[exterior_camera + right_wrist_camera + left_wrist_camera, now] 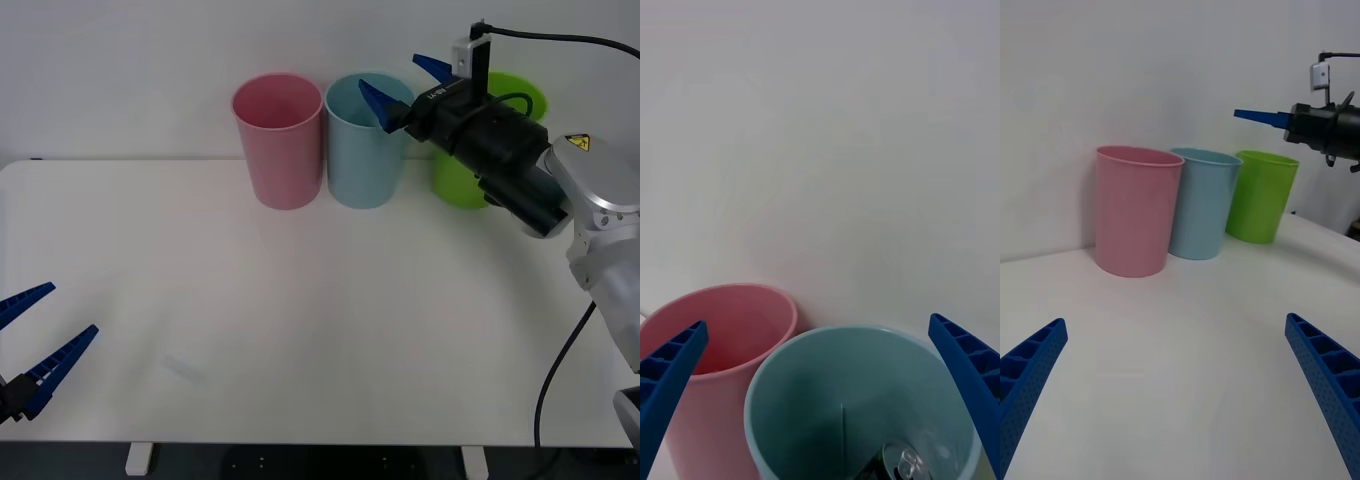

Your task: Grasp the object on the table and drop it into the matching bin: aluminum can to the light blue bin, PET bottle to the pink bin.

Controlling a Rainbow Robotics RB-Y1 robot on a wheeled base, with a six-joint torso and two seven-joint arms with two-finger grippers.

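— Where is the right tool seen, and in what state?

— It is held above the light blue bin at the far edge of the surface, with its blue ribbed fingers spread wide and nothing gripped between them. In the right wrist view the two fingers are seen at either side of the bin's mouth.

— And the can?

— The can is found inside the light blue bin, low against the wall, with its silver top and pull-tab turned upward — released, not touched by the tool.

— What is set beside that bin?

— The pink bin is stood just beside it on the robot's left, the rims nearly touching. A lime green bin is stood on the other side, partly hidden behind the right arm.

— And the left tool?

— The left tool is kept high above the near left corner of the surface, well apart from the bins, its fingers likewise spread and nothing held.
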